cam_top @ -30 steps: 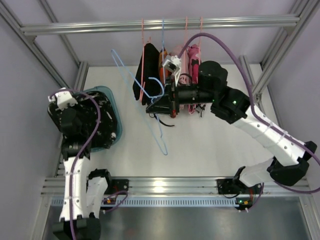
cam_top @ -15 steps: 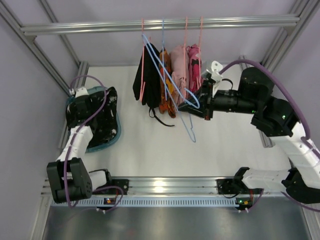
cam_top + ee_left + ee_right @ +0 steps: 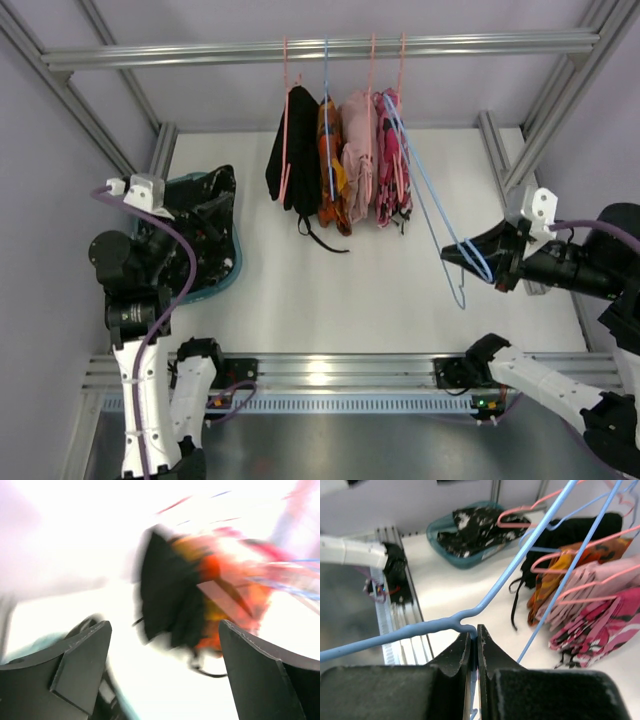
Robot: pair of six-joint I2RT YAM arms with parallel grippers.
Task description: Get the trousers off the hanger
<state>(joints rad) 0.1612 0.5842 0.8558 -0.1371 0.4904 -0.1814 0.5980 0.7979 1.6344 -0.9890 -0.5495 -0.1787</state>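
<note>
Right wrist view: my right tool (image 3: 474, 645) is clamped tight on the wire of the blue hanger (image 3: 410, 630). My left tool (image 3: 165, 630) gapes wide, holding nothing. The speckled black trousers (image 3: 205, 225) lie heaped in the teal basket (image 3: 232, 280) at the left of the top view. The plain black trousers (image 3: 295, 150), straps dangling, hang from the rail (image 3: 200, 52) at upper centre, above the white surface (image 3: 380, 310).
</note>
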